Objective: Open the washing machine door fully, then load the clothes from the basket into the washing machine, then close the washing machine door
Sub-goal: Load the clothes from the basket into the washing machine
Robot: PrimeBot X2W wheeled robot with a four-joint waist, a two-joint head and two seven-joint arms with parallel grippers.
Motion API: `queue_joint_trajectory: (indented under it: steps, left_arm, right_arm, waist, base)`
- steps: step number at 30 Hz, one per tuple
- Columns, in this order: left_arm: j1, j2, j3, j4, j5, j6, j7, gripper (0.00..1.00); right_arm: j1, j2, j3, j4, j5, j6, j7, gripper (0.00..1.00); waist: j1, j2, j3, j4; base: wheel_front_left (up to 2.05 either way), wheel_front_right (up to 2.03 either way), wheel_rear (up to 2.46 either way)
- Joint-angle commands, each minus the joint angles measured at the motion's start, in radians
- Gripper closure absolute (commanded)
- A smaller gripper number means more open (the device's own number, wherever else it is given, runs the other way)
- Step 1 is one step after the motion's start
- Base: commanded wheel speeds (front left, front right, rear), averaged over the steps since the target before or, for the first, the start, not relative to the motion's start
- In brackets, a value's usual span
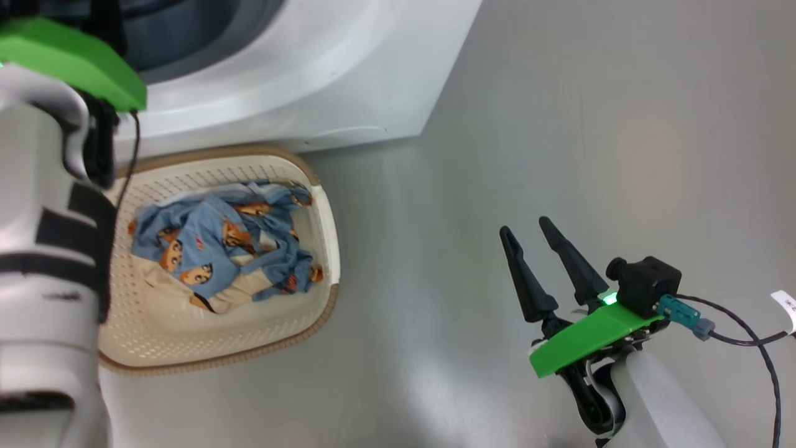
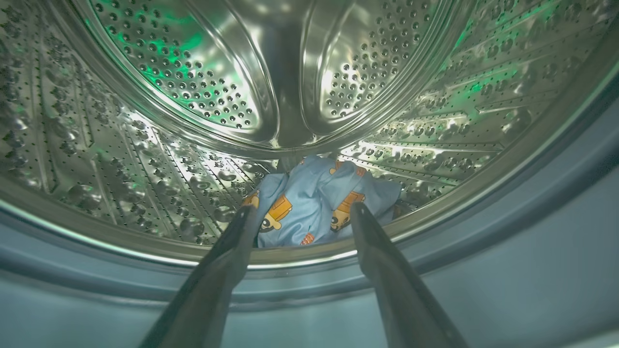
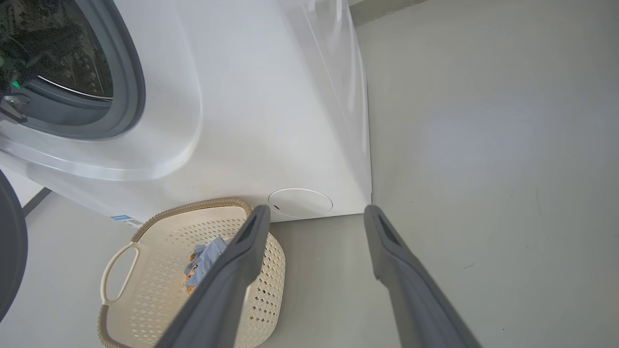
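Note:
The white washing machine (image 1: 298,81) stands at the top of the head view, and the cream basket (image 1: 323,249) sits on the floor against its front. Light blue printed clothes (image 1: 217,242) over a cream cloth lie in the basket. My left gripper (image 2: 302,209) is open at the drum's mouth. One blue printed garment (image 2: 314,198) lies free on the steel drum (image 2: 145,145) floor just beyond its tips. My right gripper (image 1: 525,227) hangs open and empty above the floor, right of the basket (image 3: 159,290). A dark edge of the washing machine door (image 3: 9,246) shows at the left of the right wrist view.
Grey floor (image 1: 591,137) spreads to the right of the machine and basket. A round white service flap (image 3: 300,202) sits low on the machine's front. My left forearm (image 1: 43,261) covers the basket's left side in the head view. A black cable (image 1: 746,336) trails from my right wrist.

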Motion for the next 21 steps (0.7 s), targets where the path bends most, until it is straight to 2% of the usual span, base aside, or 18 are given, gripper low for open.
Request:
queue_joint_trajectory:
  steps: [1, 11, 21]
  left_arm:
    - [0.05, 0.031, 0.021, -0.059, -0.008, 0.002, -0.01, 0.0]
    - [0.415, 0.003, 0.082, -0.455, 0.05, 0.043, -0.011, 0.0]
    - [0.702, -0.041, 0.116, -0.744, 0.107, 0.046, -0.011, 0.0]
  right_arm:
    - [0.042, 0.001, 0.015, -0.009, -0.001, 0.002, -0.005, 0.0]
    - [0.092, -0.005, -0.009, 0.007, 0.003, 0.002, -0.005, 0.0]
    - [0.156, -0.023, -0.039, -0.016, -0.012, 0.002, -0.005, 0.0]
  waist:
    - [0.0001, -0.0001, -0.054, 0.029]
    - [0.0001, -0.0001, -0.195, 0.055]
    - [0.0001, -0.0001, -0.328, 0.069]
  base:
    - [0.0, 0.0, 0.0]
    - [0.0, 0.0, 0.0]
    - [0.0, 0.0, 0.0]
